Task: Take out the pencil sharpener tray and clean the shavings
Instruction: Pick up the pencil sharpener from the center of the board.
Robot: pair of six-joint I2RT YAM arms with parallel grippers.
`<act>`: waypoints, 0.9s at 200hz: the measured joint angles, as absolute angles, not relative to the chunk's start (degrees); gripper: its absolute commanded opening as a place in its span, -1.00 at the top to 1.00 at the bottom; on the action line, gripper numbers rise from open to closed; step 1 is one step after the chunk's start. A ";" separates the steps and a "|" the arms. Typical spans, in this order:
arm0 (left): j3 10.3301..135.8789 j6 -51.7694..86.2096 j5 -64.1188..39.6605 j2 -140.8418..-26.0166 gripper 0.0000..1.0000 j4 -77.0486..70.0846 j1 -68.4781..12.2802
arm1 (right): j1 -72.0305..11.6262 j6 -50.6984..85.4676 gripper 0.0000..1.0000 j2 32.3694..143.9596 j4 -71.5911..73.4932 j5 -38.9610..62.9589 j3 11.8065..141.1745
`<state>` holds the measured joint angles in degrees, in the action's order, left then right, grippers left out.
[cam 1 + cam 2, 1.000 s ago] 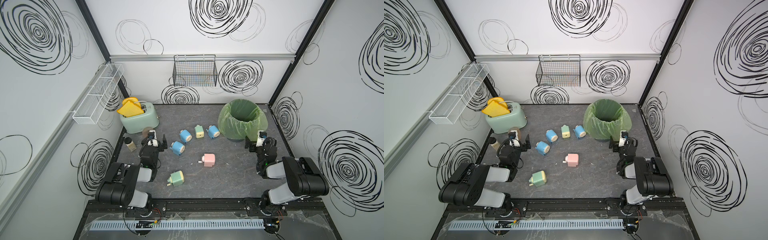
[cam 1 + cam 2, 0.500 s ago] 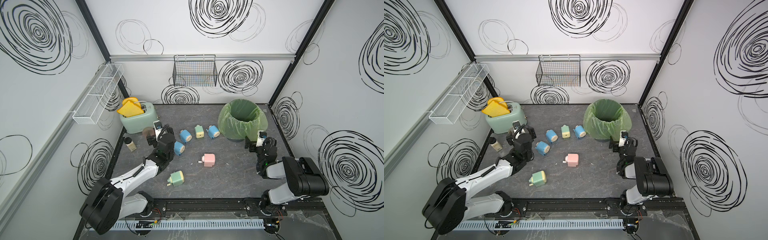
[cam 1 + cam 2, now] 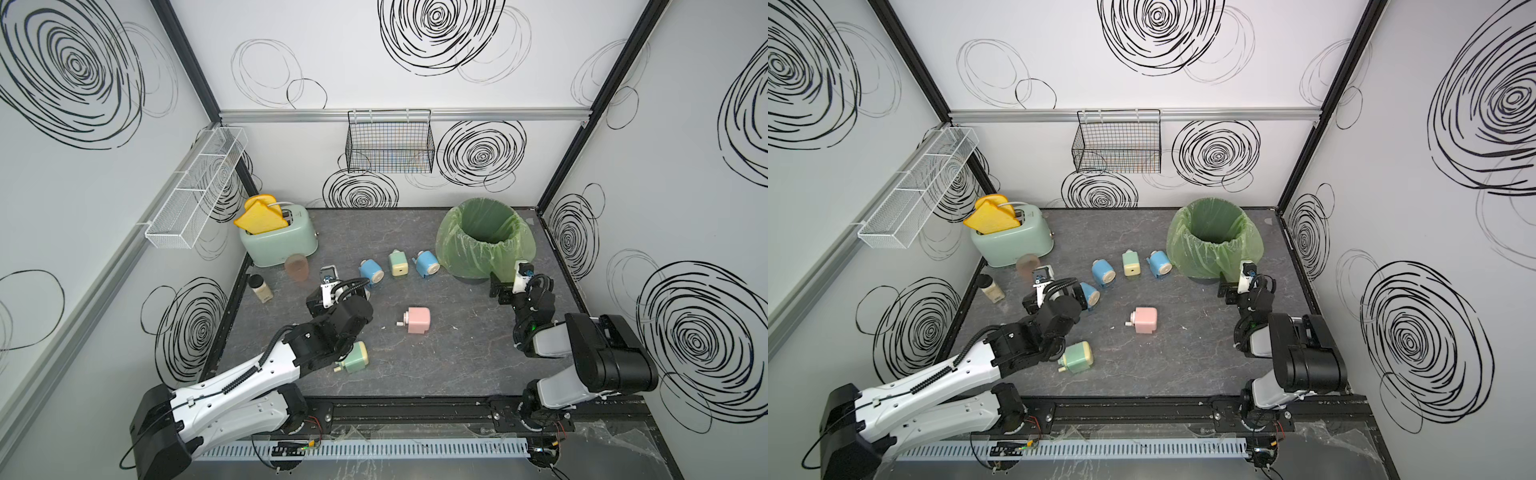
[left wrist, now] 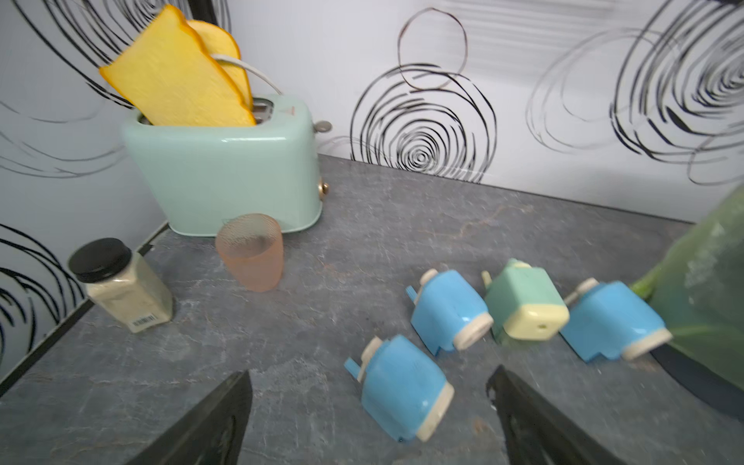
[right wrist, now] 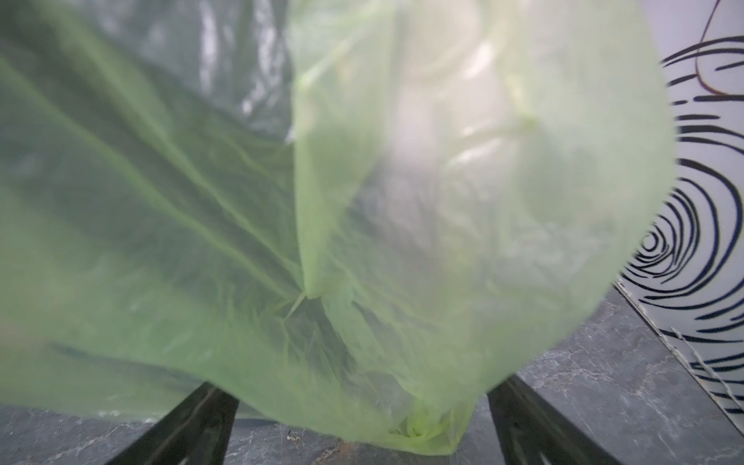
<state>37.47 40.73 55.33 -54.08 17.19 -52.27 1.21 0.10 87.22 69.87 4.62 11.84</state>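
My left gripper (image 4: 369, 372) is reaching out from its folded rest toward the nearest blue sharpener (image 4: 400, 384), jaws spread wide and gripping nothing. The sharpener is lying on its side just ahead, framed between them (tray not yet pulled, I judge). My right gripper (image 5: 358, 382) is staying parked beside the bin (image 3: 453, 235), equally wide and empty, so the pickup is only beginning.

Pink sharpener (image 3: 419, 321); mint toaster (image 3: 286, 246); yellow toast (image 3: 259, 217); green bin liner (image 3: 457, 246); grey marbled table (image 3: 457, 359); white walls (image 3: 332, 62), black swirls.
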 measured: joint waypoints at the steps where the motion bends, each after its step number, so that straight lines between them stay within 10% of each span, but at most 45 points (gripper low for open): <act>1: 37.34 40.84 55.16 -54.02 -0.95 17.26 -52.53 | 1.19 0.08 -0.97 87.20 69.84 4.62 11.84; 90: 33.21 44.45 39.24 -54.68 -0.95 14.37 -54.61 | -17.34 4.51 -0.98 55.88 34.04 -15.40 20.18; 180: 31.99 43.79 32.34 -53.30 -0.95 8.93 -53.32 | -38.61 17.69 -0.97 38.68 1.83 -7.09 19.42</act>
